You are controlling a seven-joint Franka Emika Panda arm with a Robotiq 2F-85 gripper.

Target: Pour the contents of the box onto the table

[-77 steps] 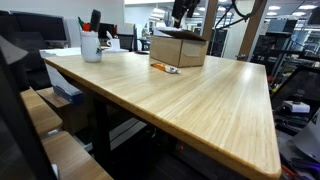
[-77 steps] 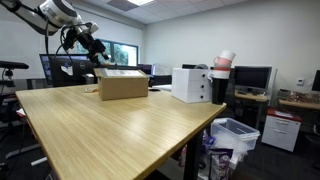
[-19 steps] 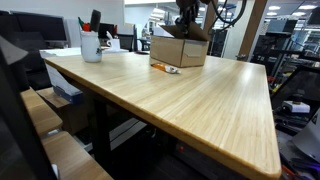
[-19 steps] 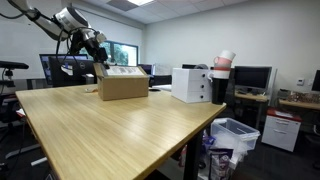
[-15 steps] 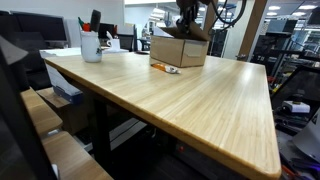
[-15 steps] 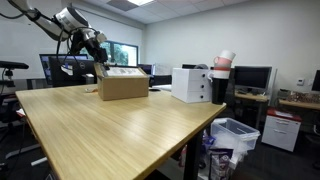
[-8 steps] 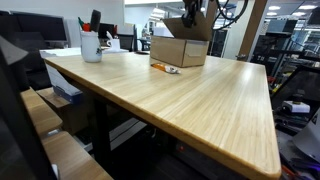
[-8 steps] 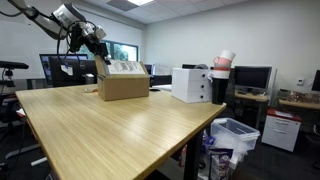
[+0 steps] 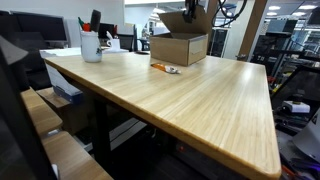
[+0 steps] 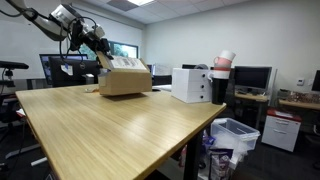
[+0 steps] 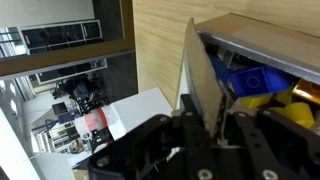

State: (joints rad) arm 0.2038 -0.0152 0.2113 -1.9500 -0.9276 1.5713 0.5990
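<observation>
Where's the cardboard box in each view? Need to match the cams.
Exterior view: box at top centre, at the table's far end.
Exterior view: box left of centre, tilted, at the table's far end.
Wrist view: box fills the right side, open toward the camera.
Shared landmark: the bamboo-topped table.

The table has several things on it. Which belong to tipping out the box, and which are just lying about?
Part of the job:
- the box, tilted, its flap clamped by the gripper
- the contents, colourful pieces inside
- the table

Just lying about:
- white mug of pens
- small orange item beside the box
- white boxy unit
</observation>
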